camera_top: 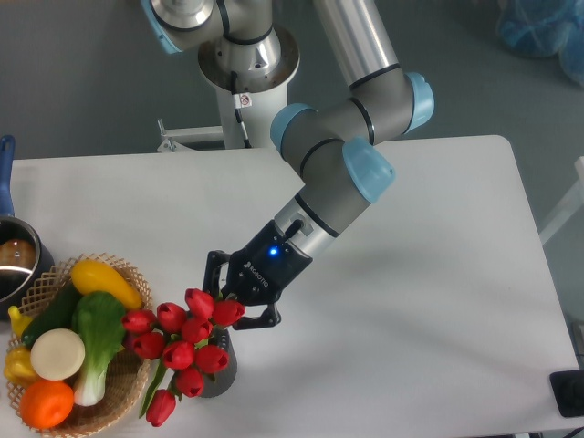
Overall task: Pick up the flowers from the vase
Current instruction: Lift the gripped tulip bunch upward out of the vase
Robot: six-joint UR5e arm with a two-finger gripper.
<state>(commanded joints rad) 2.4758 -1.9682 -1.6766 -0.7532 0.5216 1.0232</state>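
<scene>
The flowers (182, 339), a bunch of red tulip buds with green stems, stand in the vase (224, 367), a short dark grey cylinder near the table's front edge. The buds hide most of the vase. My gripper (239, 299) reaches down from the upper right and sits at the top right of the bunch. Its two black fingers are spread wide, one (212, 272) to the upper left and one (271, 318) to the lower right, with the topmost buds between them. It looks open, not closed on the stems.
A woven wicker basket (120, 394) holding vegetables and fruit stands just left of the flowers, touching the buds. A dark pot (13, 265) with a blue handle sits at the left edge. The table's front edge is just below the vase.
</scene>
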